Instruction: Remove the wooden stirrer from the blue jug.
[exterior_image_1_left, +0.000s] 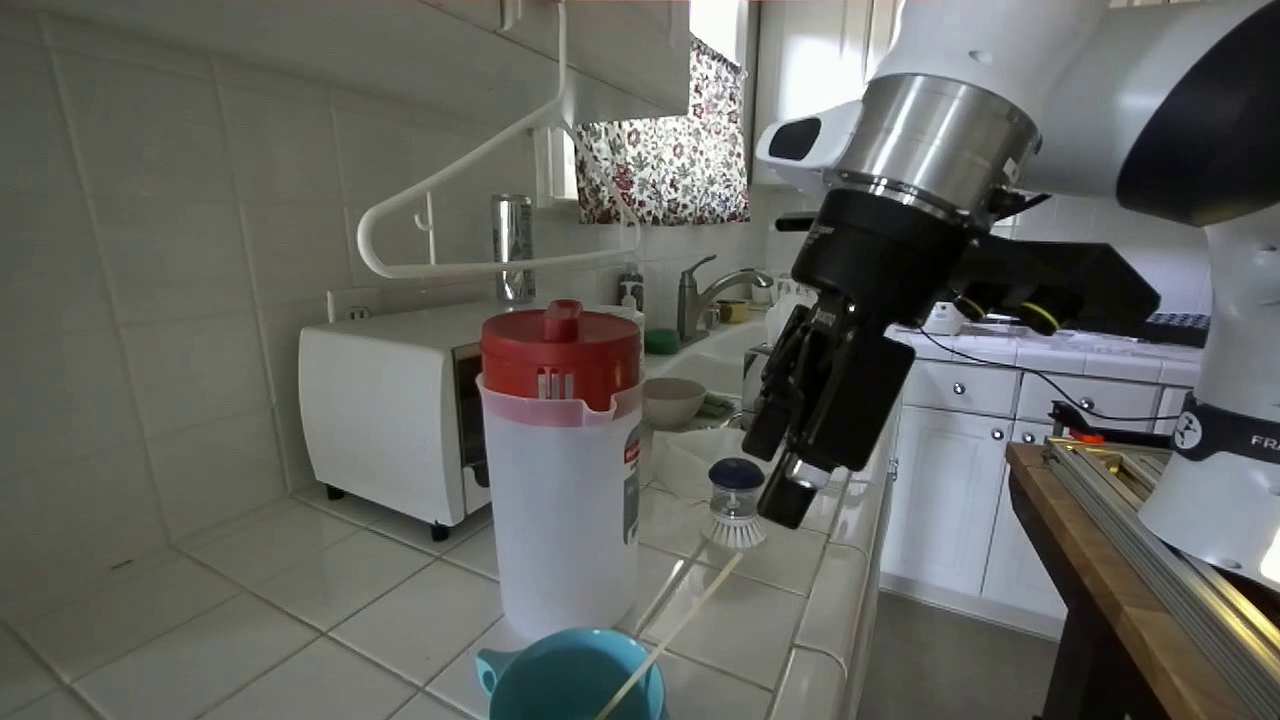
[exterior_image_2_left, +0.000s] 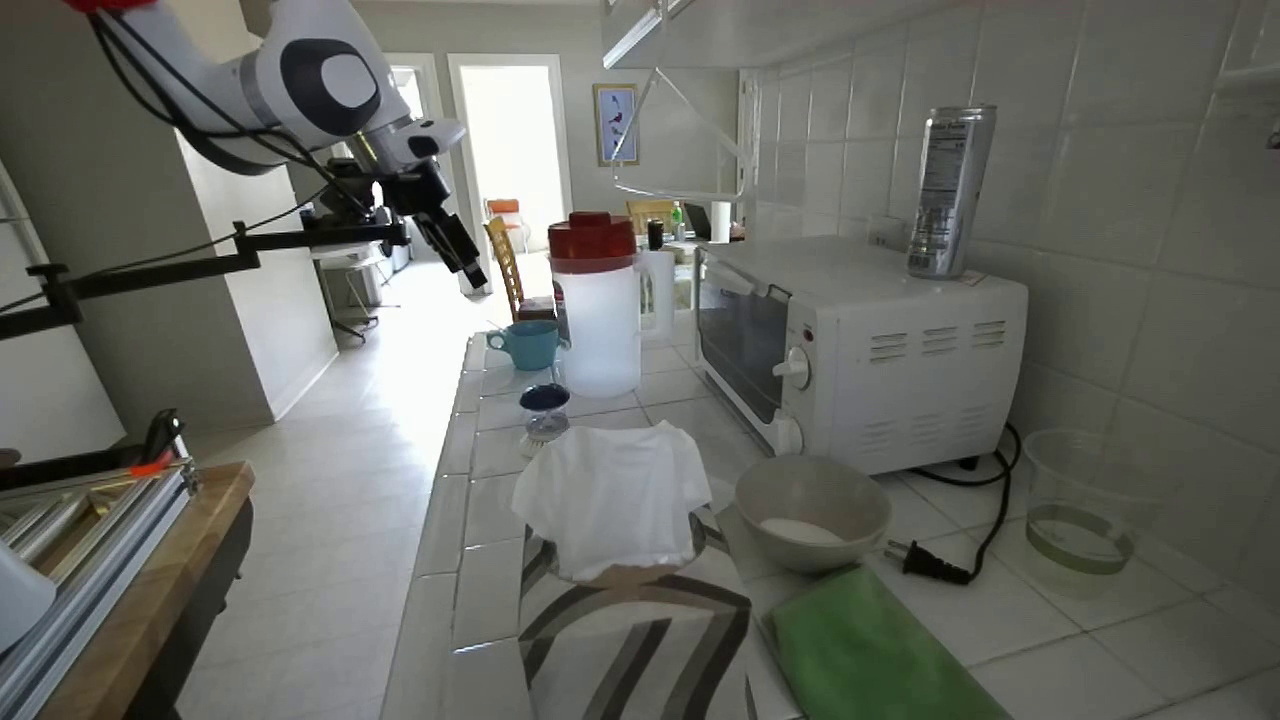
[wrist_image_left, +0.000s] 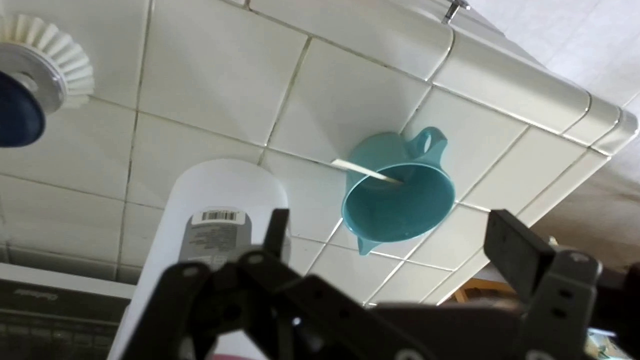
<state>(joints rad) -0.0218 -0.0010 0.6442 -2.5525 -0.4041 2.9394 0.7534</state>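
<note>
Jaws spread wide, nearest the lens in my wrist view; past them I see the wooden stirrer (wrist_image_left: 361, 169) slanting inside the blue jug (wrist_image_left: 400, 215), one end jutting beyond the rim, the red-lidded pitcher (exterior_image_1_left: 562, 490) just beside on the counter (exterior_image_1_left: 265, 630).

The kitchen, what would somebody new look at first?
Probably the big robot arm, at the right of an exterior view, its gripper open. Next, maybe the red-lidded pitcher beside the blue jug, from which the stirrer sticks out. The can standing on the oven could catch an eye too.
</note>
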